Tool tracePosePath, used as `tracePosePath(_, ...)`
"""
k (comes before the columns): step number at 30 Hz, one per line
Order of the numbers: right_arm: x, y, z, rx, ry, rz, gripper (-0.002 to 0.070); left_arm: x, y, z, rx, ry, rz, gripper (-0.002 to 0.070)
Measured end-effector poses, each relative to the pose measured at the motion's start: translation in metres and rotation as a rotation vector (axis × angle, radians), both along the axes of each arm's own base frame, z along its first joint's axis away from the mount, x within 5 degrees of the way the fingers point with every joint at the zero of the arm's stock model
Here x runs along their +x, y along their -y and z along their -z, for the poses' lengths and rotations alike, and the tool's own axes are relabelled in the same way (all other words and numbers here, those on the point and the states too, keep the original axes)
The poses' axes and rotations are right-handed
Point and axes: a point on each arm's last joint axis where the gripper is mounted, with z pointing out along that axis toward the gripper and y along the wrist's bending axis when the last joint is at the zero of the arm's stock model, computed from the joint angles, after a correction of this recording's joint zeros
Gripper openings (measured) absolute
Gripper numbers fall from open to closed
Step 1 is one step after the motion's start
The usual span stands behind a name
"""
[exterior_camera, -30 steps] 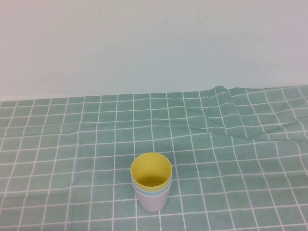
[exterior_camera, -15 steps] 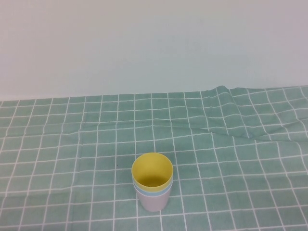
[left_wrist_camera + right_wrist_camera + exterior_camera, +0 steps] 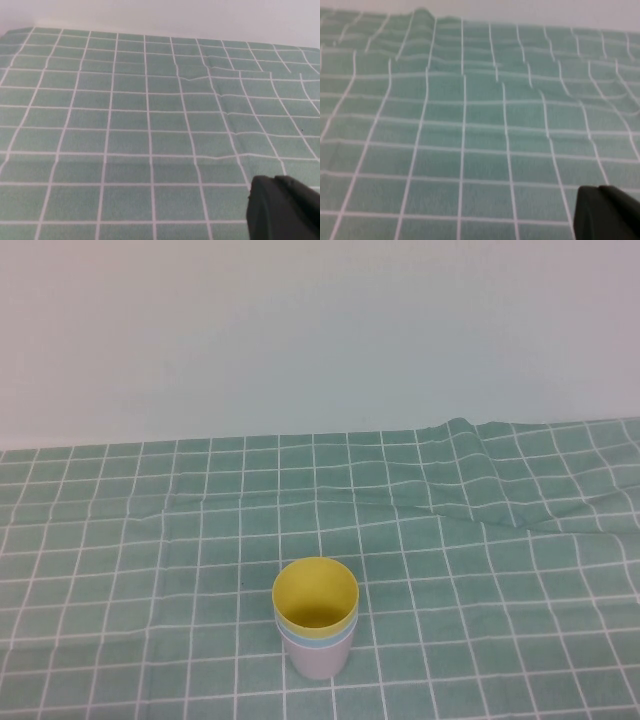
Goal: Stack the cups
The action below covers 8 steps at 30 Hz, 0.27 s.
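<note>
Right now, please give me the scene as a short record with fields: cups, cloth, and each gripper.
cups: three nested in one upright stack near the table's front edge
top: yellow cup
middle: light blue cup, only a band shows
bottom: pink cup
cloth: green checked tablecloth, wrinkled at far right
left gripper: shut, holding nothing, away from the stack
right gripper: shut, holding nothing, away from the stack

Raised high view angled down, wrist views low over shared tablecloth (image 3: 500, 540)

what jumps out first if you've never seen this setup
The stack of cups, near the front of the green checked tablecloth: yellow cup innermost, light blue cup around it, pink cup outermost. Neither arm is near; the left gripper and right gripper are shut, empty.
</note>
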Motion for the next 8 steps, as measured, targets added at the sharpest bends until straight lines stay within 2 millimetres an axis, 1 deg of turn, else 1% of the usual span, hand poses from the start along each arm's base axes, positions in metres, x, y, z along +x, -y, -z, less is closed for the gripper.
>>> tracePosePath(3,-0.0019,0.0005,0.0051,-0.006,-0.006,0.003,0.0001,0.0,0.0,0.0,0.0,0.0,0.0,-0.0001)
tracePosePath(8,-0.0048,0.002,0.0031,-0.037,0.031,0.009,0.0001,0.0,0.0,0.0,0.0,0.0,0.0,-0.0001)
